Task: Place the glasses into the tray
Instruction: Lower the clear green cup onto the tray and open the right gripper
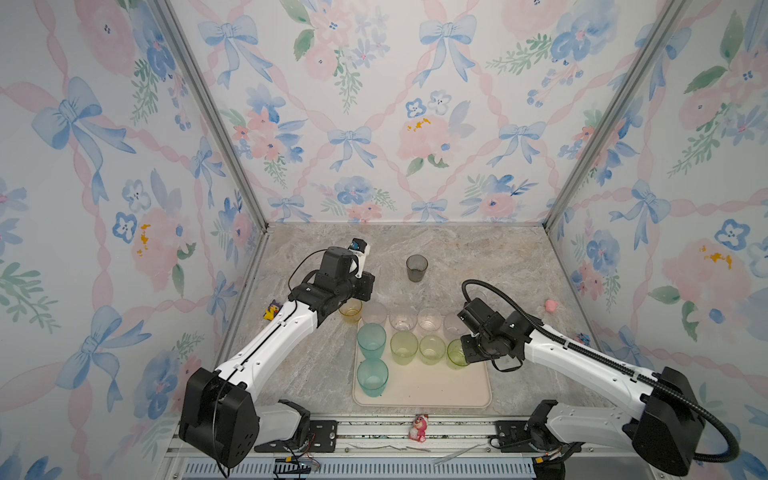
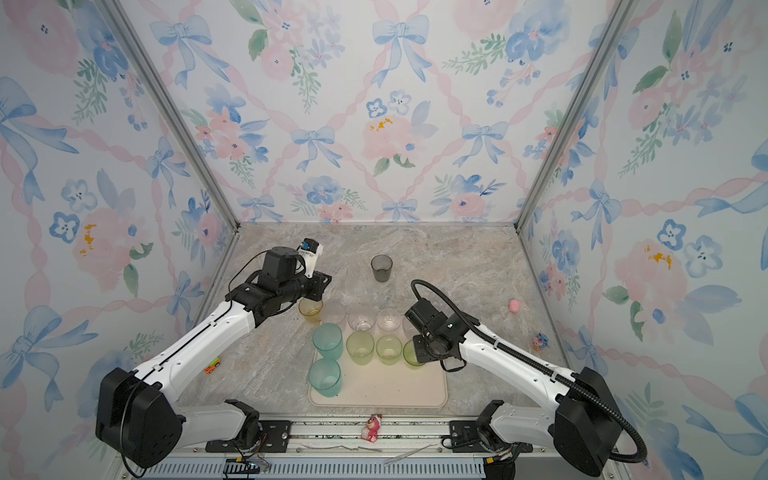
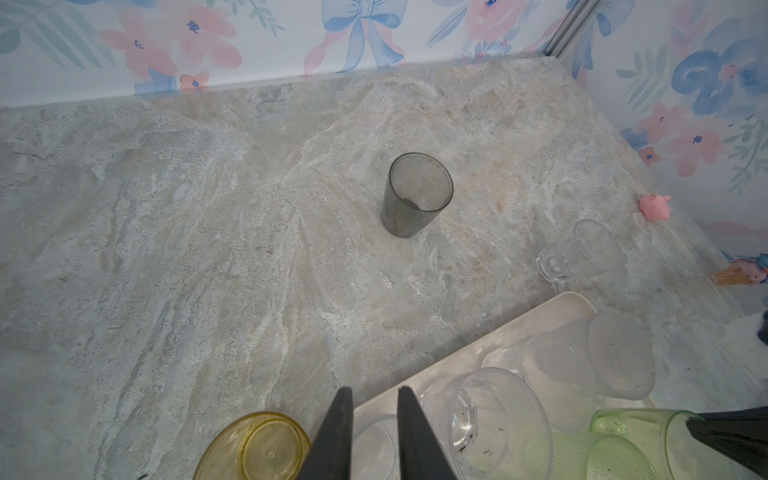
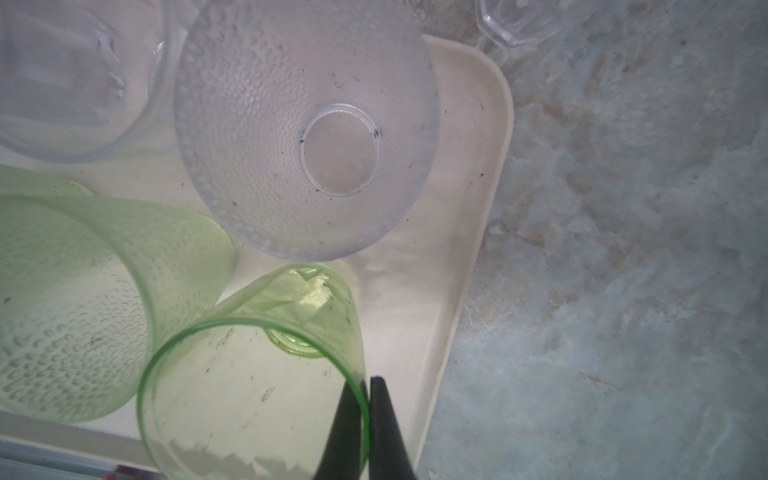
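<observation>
Two risks: my right tool (image 4: 365, 384), clamped on green glass (image 4: 249, 395) rim, may slip; left tool (image 3: 374, 390), apart, seemingly empty, crowds yellow glass (image 3: 262, 449).

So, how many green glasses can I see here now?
3. All are within the tray, in one row: the left green glass, the middle green glass, and the right green glass, whose rim the right gripper pinches. The right arm may hide more.

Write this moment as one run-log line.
right claw: shut on green glass rim, over tray | left claw: open, empty | grey glass: on table, outside tray
</observation>
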Controlling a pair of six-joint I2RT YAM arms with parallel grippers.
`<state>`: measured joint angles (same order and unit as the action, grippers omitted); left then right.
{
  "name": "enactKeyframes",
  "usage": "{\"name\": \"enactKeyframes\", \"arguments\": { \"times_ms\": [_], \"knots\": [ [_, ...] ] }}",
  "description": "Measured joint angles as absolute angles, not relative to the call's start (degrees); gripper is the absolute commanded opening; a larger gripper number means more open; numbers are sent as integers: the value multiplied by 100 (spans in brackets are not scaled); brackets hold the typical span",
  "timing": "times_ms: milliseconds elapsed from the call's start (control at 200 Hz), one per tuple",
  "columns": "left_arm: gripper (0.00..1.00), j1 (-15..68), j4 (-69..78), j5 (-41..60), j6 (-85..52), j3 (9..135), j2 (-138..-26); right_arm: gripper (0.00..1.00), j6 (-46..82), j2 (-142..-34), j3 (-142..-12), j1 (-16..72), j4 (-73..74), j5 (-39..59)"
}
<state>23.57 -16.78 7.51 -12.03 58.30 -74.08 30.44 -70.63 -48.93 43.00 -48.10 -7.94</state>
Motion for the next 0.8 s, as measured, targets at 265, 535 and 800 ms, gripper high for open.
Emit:
{"name": "enactKeyframes", "arguments": {
  "times_ms": [265, 535, 800],
  "knots": [
    [23, 2353, -1680, 753, -1203, 5830, -7505, 7, 3000, -7109, -4834, 4230, -4790, -773],
    [24, 2353, -1680, 753, -1199, 5830, -7507, 14, 2936, -7227, -4834, 4204, -4729, -768],
    [26, 2346, -1680, 751, -1162, 5830, -7507, 22, 2917, -7240, -4834, 4204, -4729, -770]
  ]
}}
